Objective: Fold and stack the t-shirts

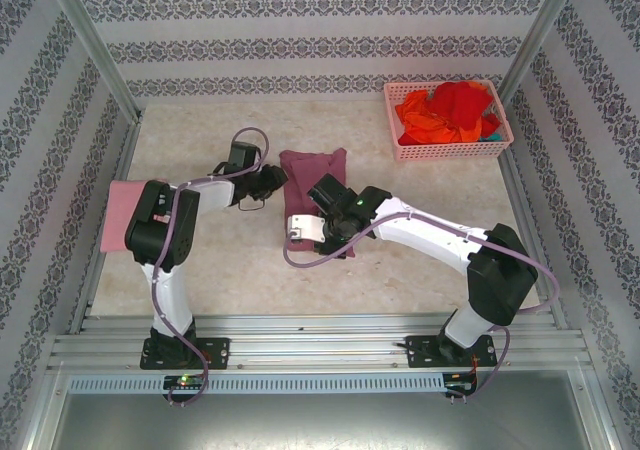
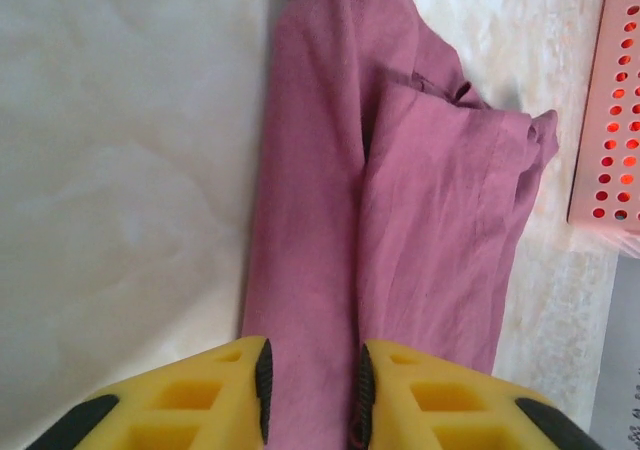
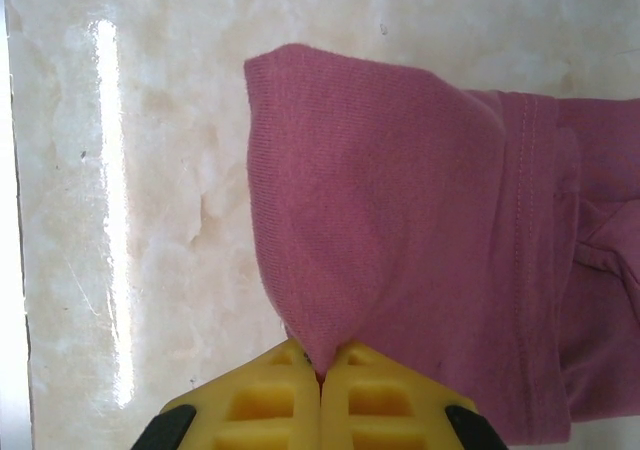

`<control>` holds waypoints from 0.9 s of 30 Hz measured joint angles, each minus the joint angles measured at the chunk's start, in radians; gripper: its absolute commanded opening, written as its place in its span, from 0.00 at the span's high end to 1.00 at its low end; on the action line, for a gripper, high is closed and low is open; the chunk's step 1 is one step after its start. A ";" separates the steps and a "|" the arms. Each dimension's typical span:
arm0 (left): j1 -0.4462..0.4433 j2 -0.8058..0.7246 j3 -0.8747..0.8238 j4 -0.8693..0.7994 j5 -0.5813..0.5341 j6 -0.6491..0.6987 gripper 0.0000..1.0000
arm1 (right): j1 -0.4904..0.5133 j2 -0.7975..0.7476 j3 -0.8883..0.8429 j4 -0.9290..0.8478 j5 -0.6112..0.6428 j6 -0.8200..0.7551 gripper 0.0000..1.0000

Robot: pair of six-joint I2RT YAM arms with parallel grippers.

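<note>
Marble-look table [image 1: 412,255], maroon shirt [image 1: 310,170] lying mid-table, half folded. Right gripper [image 3: 320,358] pinches its near corner, probably to fold it over; left gripper [image 2: 312,385] sits parted astride the shirt's left edge, ready to grab.

Both arms reach inward over mid-table, grippers low and near each other.

Left arm [image 1: 165,230]: rises from its base, elbow folded out to the left, forearm angled right. Left gripper [image 2: 312,390]: jaws a narrow gap apart, mauve t-shirt [image 2: 320,220] between the pads [image 2: 264,380]; pinching or not, cannot tell. Right arm [image 1: 430,235]: elbow high at right, forearm stretched long to the left, wrist turned down. Right gripper [image 3: 320,362]: jaws pressed together, nipping a fold of the same cloth.
</note>
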 measured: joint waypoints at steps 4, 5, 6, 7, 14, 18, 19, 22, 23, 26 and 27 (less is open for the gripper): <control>0.000 0.031 0.027 -0.014 -0.010 0.000 0.78 | -0.006 0.000 0.000 -0.004 0.000 -0.009 1.00; 0.000 0.035 0.031 -0.019 -0.014 0.001 0.79 | -0.007 0.000 0.000 -0.004 0.000 -0.010 1.00; 0.000 0.038 0.034 -0.024 -0.017 0.003 0.81 | -0.009 0.000 0.000 -0.004 0.000 -0.011 1.00; 0.000 0.039 0.035 -0.028 -0.019 0.003 0.83 | -0.011 0.000 0.000 -0.004 0.000 -0.011 1.00; -0.001 0.054 0.036 -0.029 -0.016 -0.001 0.70 | -0.013 0.000 0.000 -0.004 0.000 -0.011 1.00; -0.004 0.059 0.037 -0.028 -0.023 -0.004 0.68 | -0.013 -0.001 0.000 -0.004 0.000 -0.011 1.00; -0.004 0.059 0.038 -0.029 -0.024 -0.004 0.70 | -0.013 -0.001 0.000 -0.004 0.000 -0.011 1.00; -0.005 0.061 0.038 -0.030 -0.027 -0.006 0.82 | -0.013 -0.001 0.000 -0.004 0.000 -0.011 1.00; -0.006 0.065 0.038 -0.029 -0.026 -0.005 0.84 | -0.013 -0.001 0.000 -0.004 0.000 -0.011 1.00; -0.008 0.071 0.040 -0.028 -0.026 -0.013 0.95 | -0.013 -0.001 0.000 -0.004 0.000 -0.011 1.00; -0.011 0.073 0.040 -0.028 -0.027 -0.018 0.98 | -0.013 -0.001 0.000 -0.004 0.000 -0.011 1.00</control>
